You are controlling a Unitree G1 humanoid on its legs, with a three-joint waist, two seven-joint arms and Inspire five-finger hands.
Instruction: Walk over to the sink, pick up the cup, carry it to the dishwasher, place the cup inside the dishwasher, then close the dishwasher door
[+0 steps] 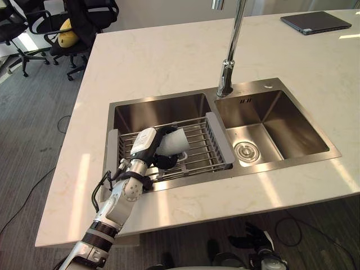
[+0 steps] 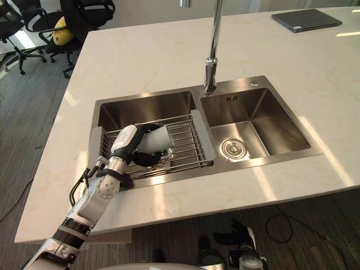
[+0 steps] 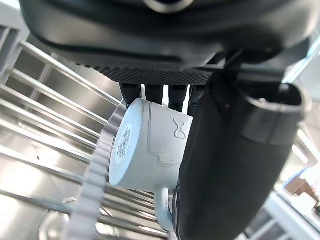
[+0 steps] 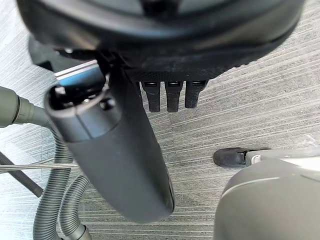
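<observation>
Left eye view, looking down: a pale, marble-patterned desk [image 1: 169,56] is shown with a stainless steel double sink [image 1: 264,121] set into it. A tall chrome faucet [image 1: 228,67] is mounted behind the divider between the two basins. A round drain [image 1: 246,149] is seen in the bottom of the right basin. A wire rack [image 1: 202,143] with grey end pieces is laid across the left basin.

The left hand [image 1: 151,142] is stretched over the near edge of the sink and onto the rack. A white cup [image 1: 173,144] is gripped in it. The cup is held on its side over the rack wires, at the rack's middle. In the left wrist view, the cup's labelled base is turned toward the camera. The fingers [image 3: 175,95] are curled behind the cup's wall and the thumb is pressed along its other side. The cup's handle is seen beside the thumb. Whether the cup touches the wires cannot be told.

The right hand [image 4: 165,30] is hung low, off the desk, above a grey striped floor [image 4: 260,90]. Its fingers are loose and nothing is held in them.

A closed dark laptop [image 1: 315,21] is laid at the far right of the desk. Black office chairs [image 1: 84,17] are seen on the floor beyond the far left corner.
</observation>
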